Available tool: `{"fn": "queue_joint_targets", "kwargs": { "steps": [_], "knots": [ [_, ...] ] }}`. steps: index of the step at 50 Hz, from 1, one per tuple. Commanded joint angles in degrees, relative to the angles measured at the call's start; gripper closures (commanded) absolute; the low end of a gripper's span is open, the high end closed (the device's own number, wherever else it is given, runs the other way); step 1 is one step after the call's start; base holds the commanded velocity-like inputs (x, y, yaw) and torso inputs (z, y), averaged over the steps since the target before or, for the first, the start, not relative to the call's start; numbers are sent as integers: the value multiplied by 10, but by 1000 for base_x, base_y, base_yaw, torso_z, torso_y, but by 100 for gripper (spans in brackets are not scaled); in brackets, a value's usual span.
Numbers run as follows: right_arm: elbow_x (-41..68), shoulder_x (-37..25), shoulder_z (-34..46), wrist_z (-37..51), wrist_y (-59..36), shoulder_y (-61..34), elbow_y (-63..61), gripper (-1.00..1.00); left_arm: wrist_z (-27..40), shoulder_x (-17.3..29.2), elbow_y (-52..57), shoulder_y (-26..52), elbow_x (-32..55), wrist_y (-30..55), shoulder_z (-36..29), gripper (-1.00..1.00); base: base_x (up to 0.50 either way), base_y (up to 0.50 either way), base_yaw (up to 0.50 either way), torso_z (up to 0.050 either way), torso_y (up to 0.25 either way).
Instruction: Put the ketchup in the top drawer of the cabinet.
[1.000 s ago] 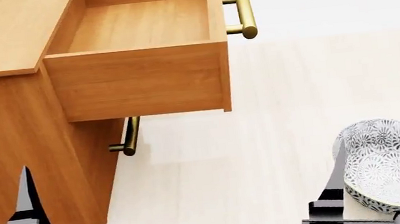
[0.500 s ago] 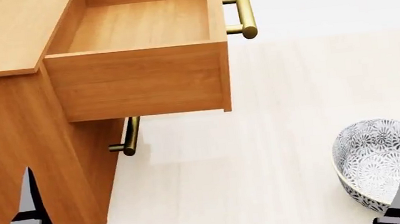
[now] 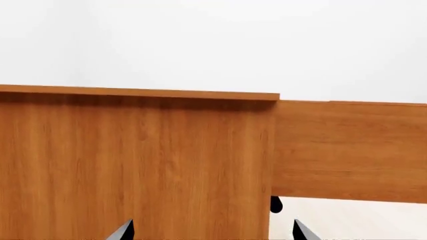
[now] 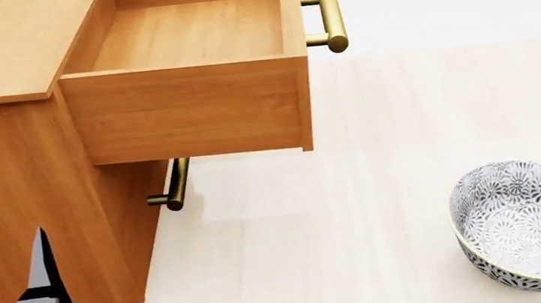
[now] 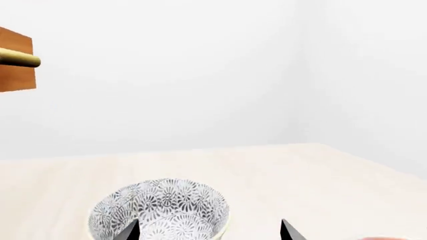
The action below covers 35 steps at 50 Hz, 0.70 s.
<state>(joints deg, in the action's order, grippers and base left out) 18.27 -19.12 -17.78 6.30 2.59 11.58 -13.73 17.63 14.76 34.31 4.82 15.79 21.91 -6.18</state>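
Observation:
The ketchup just shows at the bottom right of the right wrist view. The cabinet (image 4: pixel 12 186) fills the left of the head view, and its top drawer (image 4: pixel 196 106) is pulled out and holds nothing. The drawer's brass handle (image 4: pixel 331 18) points right. My left gripper (image 3: pixel 212 230) is open, low and facing the cabinet's side (image 3: pixel 133 165); one of its fingers (image 4: pixel 40 277) shows at the bottom left of the head view. My right gripper (image 5: pixel 210 231) is open and empty, with the bowl (image 5: pixel 160 207) just beyond its fingertips.
The grey-patterned bowl (image 4: pixel 525 224) stands on the pale floor at the lower right. The lower drawer's brass handle (image 4: pixel 175 184) sticks out under the open top drawer. In the right wrist view, the top drawer's handle (image 5: pixel 17 59) shows far off.
My right gripper, which stood around the bowl's near side, has dropped back out of the bottom of the head view. The left gripper has barely moved.

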Motion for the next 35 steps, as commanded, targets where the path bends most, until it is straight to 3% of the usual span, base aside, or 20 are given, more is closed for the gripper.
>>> {"fn": "queue_joint_targets", "kwargs": {
  "steps": [1,23,35],
  "knots": [
    [2,19,6,-29,61,35,24,-100,4,2,-7,-1,1,-7,-5,-100,0,0,0,0,0],
    [-12,24,37,-101,173,76,75,-100,12,4,-22,6,1,-12,-8,-100,0,0,0,0,0],
    [-13,30,26,-95,194,84,102,-100,16,6,-31,11,1,-14,-10,-100,0,0,0,0,0]
  ]
}}
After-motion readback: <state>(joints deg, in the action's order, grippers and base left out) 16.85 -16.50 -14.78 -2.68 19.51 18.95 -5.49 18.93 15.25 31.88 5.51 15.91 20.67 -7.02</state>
